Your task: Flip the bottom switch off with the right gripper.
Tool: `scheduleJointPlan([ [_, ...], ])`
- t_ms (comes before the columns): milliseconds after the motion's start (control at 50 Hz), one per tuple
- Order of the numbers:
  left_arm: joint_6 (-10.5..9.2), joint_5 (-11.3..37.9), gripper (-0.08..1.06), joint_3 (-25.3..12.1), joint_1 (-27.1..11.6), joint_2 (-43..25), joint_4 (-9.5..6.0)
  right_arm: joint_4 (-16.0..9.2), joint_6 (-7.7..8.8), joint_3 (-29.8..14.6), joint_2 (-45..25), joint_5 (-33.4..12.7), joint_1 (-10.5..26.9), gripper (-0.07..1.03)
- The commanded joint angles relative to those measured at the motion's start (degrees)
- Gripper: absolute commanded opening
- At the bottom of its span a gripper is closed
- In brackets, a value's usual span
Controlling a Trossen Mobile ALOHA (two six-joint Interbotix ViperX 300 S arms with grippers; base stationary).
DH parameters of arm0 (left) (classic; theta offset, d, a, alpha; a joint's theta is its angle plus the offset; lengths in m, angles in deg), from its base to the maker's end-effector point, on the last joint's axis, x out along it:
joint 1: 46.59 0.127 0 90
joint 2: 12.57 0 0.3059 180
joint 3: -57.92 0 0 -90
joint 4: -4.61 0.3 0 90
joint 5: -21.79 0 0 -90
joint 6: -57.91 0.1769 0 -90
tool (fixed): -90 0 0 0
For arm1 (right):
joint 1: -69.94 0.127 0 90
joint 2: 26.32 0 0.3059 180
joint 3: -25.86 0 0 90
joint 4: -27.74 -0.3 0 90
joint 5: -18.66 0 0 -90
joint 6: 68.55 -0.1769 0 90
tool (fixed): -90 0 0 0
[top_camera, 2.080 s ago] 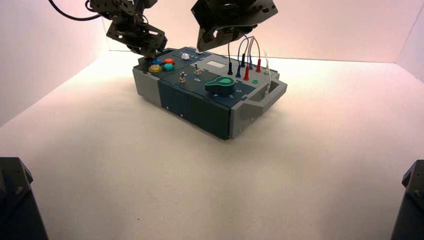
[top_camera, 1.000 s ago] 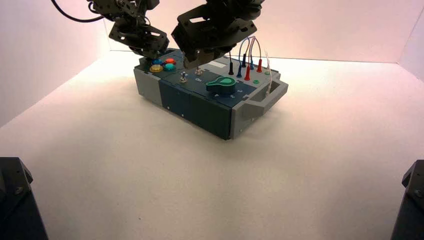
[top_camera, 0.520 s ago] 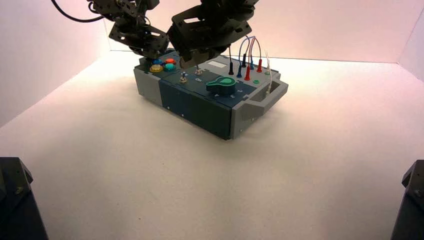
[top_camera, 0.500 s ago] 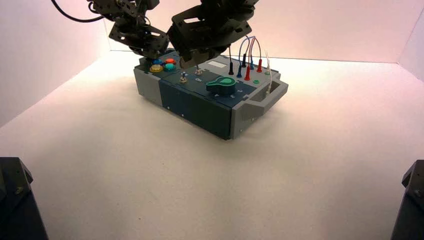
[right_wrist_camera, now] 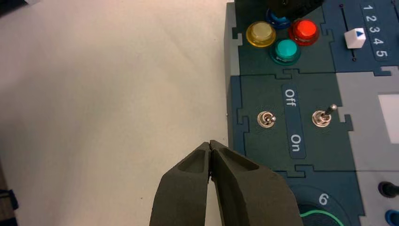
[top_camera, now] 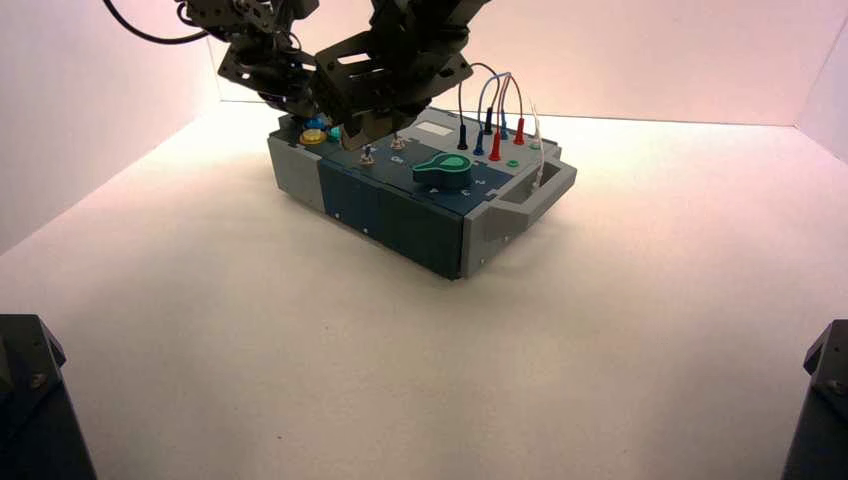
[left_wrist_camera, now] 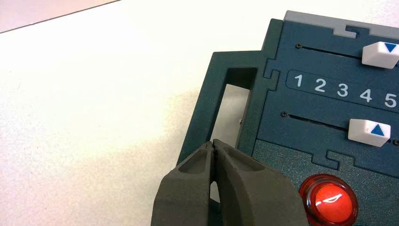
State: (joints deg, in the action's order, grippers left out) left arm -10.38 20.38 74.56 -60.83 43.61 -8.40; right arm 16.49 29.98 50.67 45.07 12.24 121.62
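Both tools are clenched: the right tool [right_wrist_camera: 210, 143] near the bottom switch [right_wrist_camera: 266, 119], the near-edge one of two toggles, the left tool [left_wrist_camera: 212, 142] by the buttons. The right wrist view shows four buttons [right_wrist_camera: 286, 50]; the high view hides the red one.

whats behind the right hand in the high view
There the right hand, over the box, covers the red button and white sliders. The right wrist view shows the button, the left wrist view both sliders. Whatever its shut fingers cover is unseen.
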Motion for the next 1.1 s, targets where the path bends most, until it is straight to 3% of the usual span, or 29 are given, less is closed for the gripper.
scheduleJointPlan([
  [20,-0.09,0.09,-0.03,-0.70,-0.35,1.14,-0.09,-0.09,-0.18,-1.23,1.23,0.00,-1.67,-0.02],
  [280,-0.09,0.09,-0.03,-0.70,-0.35,1.14,-0.09,-0.53,-0.18,-0.62,1.93,-0.26,-4.92,-0.02],
  [1100,-0.09,0.26,-0.03,-0.62,-0.35,1.14,-0.09,-0.18,-0.18,-4.22,-2.81,-0.26,-5.63,-0.02],
])
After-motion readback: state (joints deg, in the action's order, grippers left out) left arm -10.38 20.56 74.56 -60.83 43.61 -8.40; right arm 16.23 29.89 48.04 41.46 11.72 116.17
